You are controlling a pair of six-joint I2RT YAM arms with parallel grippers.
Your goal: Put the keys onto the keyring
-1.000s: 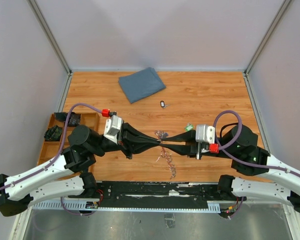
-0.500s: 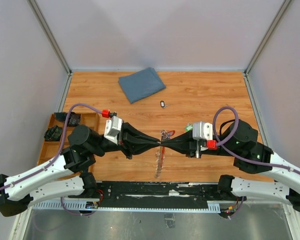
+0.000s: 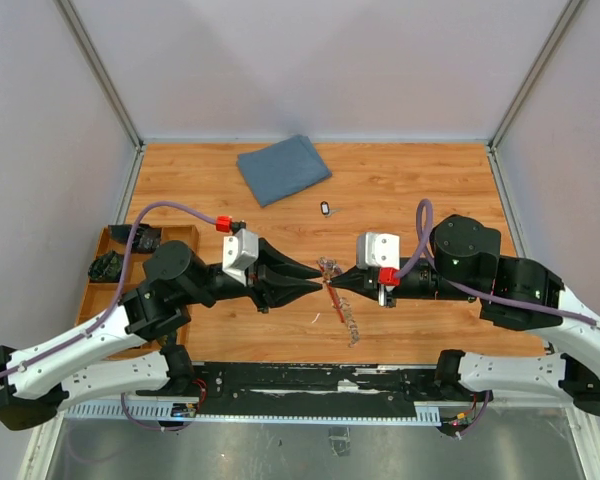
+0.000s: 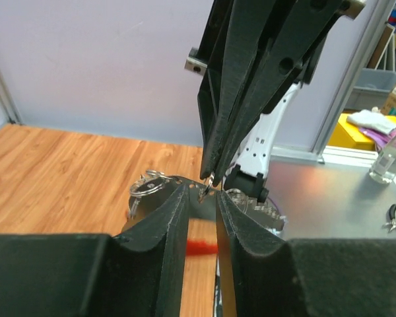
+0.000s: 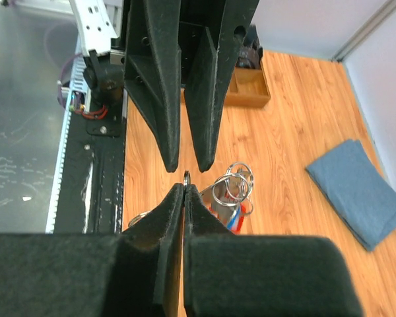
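One keyring (image 3: pixel 336 304), red loop and chain dangling, hangs above the surface's near-middle, pinched by the tightly pressed right claw (image 5: pixel 185 188). The left claw (image 4: pixel 201 198) faces it, spread. One small key (image 3: pixel 325 208) lies farther back, and one blue cloth (image 3: pixel 283 168) lies near the far edge.

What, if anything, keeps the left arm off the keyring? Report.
Likely nothing: the left gripper is open, its tips just beside the keyring hanging from the shut right gripper, nothing between them.

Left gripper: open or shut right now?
Open. The left gripper shows a clear gap between its fingers in both wrist views.
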